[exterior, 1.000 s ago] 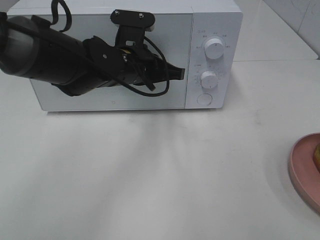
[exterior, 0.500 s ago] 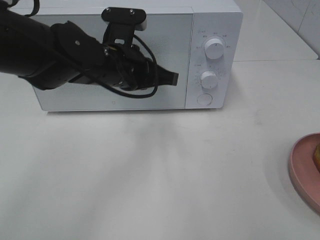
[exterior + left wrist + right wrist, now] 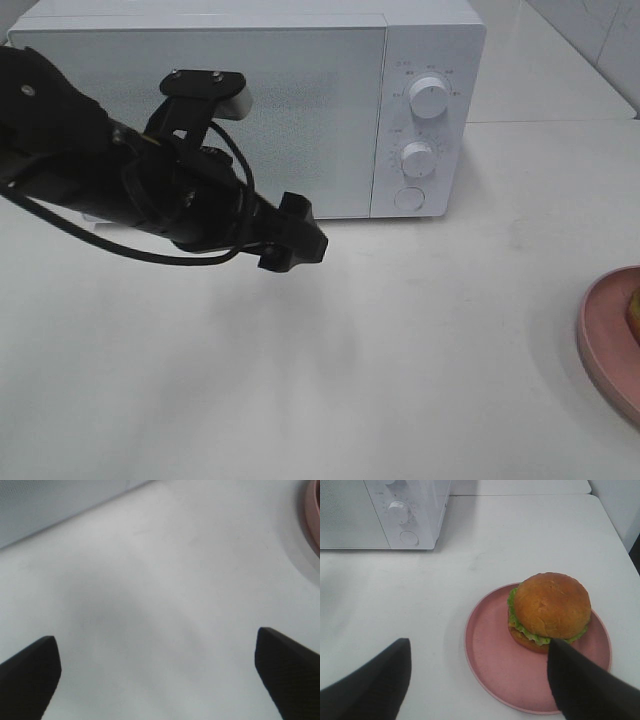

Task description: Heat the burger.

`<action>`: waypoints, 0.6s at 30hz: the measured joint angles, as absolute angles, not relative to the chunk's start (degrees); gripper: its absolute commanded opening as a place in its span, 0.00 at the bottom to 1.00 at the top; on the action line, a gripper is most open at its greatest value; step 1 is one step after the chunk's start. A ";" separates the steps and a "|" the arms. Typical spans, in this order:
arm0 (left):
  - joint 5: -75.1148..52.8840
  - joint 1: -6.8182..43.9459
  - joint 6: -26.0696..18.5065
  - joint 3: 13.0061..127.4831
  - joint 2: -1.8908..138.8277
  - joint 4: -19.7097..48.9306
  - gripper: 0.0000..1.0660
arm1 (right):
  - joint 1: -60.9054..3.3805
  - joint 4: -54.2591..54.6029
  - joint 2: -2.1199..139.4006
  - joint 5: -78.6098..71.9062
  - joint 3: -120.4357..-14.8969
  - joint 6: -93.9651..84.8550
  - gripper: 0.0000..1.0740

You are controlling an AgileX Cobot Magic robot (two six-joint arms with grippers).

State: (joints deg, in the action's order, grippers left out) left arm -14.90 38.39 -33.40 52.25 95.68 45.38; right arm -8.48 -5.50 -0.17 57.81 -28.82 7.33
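Note:
The burger (image 3: 550, 607), with a golden-brown bun and green lettuce, sits on a pink plate (image 3: 490, 650) at the table's right side. My right gripper (image 3: 477, 682) hovers above and short of the plate, open, with nothing between its dark fingers (image 3: 365, 685). In the exterior view only a sliver of the burger (image 3: 635, 310) and part of the plate (image 3: 605, 345) show at the right edge. The white microwave (image 3: 250, 110) stands at the back with its door shut. My left gripper (image 3: 292, 237) hangs over the table in front of the door, open and empty, fingertips (image 3: 27, 675) wide apart.
The microwave's control panel has two knobs (image 3: 428, 97) and a round button (image 3: 408, 199). The plate's rim (image 3: 314, 510) shows in a corner of the left wrist view. White tabletop (image 3: 350, 380) spreads between the microwave and the plate.
My left arm has pulled back from the microwave door, moving down over the table, and its gripper has opened. The door is still shut. The plate has not moved.

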 measured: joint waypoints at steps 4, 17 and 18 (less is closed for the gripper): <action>-25.44 34.03 -30.14 52.14 94.37 42.17 0.94 | -8.48 -5.50 -0.17 57.81 -28.82 7.33 0.69; -52.65 18.51 -9.40 52.14 80.50 16.44 0.94 | -8.48 -5.50 -0.17 57.81 -28.82 7.33 0.69; -52.65 18.51 -9.40 52.14 80.50 16.44 0.94 | -8.48 -5.50 -0.17 57.81 -28.82 7.33 0.69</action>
